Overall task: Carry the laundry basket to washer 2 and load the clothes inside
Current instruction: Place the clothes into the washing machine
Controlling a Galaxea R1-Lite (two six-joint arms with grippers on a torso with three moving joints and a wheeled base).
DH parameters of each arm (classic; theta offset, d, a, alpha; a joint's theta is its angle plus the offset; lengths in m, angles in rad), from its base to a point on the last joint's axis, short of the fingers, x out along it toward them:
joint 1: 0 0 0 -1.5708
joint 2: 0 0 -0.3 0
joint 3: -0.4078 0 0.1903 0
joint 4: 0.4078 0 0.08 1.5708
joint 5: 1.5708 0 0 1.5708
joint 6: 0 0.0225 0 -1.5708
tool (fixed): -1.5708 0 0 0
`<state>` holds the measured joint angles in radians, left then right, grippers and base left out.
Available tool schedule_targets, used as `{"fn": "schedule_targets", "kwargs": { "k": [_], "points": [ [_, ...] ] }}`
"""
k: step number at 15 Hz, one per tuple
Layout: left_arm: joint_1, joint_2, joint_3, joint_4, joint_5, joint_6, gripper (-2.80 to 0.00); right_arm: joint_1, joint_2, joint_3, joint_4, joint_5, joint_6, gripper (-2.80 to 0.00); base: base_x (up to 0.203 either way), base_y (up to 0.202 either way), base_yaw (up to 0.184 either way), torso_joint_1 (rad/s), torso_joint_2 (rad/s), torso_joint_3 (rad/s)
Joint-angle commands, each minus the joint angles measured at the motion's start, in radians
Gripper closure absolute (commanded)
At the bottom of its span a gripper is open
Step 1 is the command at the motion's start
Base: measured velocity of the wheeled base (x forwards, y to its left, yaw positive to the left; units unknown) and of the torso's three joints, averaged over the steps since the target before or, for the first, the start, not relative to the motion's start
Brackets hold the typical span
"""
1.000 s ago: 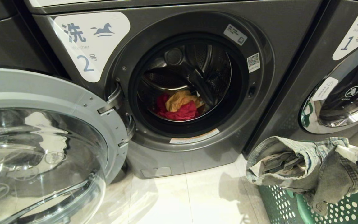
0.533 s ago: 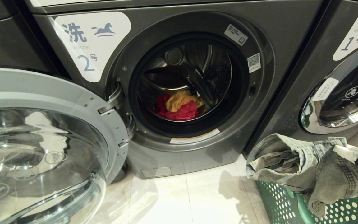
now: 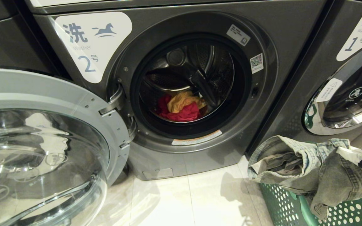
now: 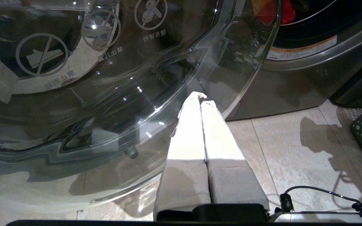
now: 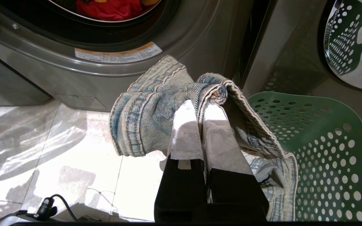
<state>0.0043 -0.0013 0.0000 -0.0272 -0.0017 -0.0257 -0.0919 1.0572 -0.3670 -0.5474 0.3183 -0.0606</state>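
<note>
Washers: two in view; washer 2 [image 3: 156, 78] fills the middle, washer 1 [image 3: 341, 78] stands at 3 o'clock with its door shut.
Door: one, the door of washer 2 [image 3: 42, 147], swung wide open at 8 o'clock.
Clothes: three pieces, two in the drum, one outside it.
In the drum: one red garment [image 3: 181, 113] with one yellow garment [image 3: 184, 100] lying on top, both at the bottom of the drum.
Jeans: one pair, jeans [image 3: 306, 169], bunched and hanging over the basket at 4 o'clock, outside the washer.
Basket: one green basket [image 3: 287, 204] on the floor [image 3: 200, 201], in front of washer 1; I cannot see anything else inside it.
Right end effector [image 5: 203, 106]: clamped on a fold of the jeans, above the basket rim.
Left end effector [image 4: 200, 95]: fingers pressed together, holding nothing, low beside the open door glass.
</note>
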Motion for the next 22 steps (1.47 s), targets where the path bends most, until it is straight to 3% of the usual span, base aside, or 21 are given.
{"fn": "schedule_targets", "kwargs": {
  "k": [1,6,16,22],
  "points": [
    [0.0,0.0,0.011,0.0,0.0,0.0,0.0,0.0,0.007,0.0,-0.004,0.002,-0.001,0.0,0.0,0.0,0.0,0.0,0.0,0.0],
    [0.0,0.001,0.011,0.0,0.0,0.0,0.0,0.0,0.007,0.003,-0.003,0.002,-0.011,0.0,-0.001,0.0,-0.015,0.0,0.0,0.0],
    [0.0,0.001,0.011,0.0,0.0,0.0,0.0,0.0,0.007,0.008,-0.003,0.002,-0.011,0.0,0.0,0.006,-0.159,0.003,0.0,0.004],
    [0.0,0.0,0.011,0.0,0.0,0.0,0.0,0.0,0.009,0.003,-0.003,0.002,-0.011,0.0,0.0,0.0,0.0,0.0,0.0,0.0]
  ]
}}
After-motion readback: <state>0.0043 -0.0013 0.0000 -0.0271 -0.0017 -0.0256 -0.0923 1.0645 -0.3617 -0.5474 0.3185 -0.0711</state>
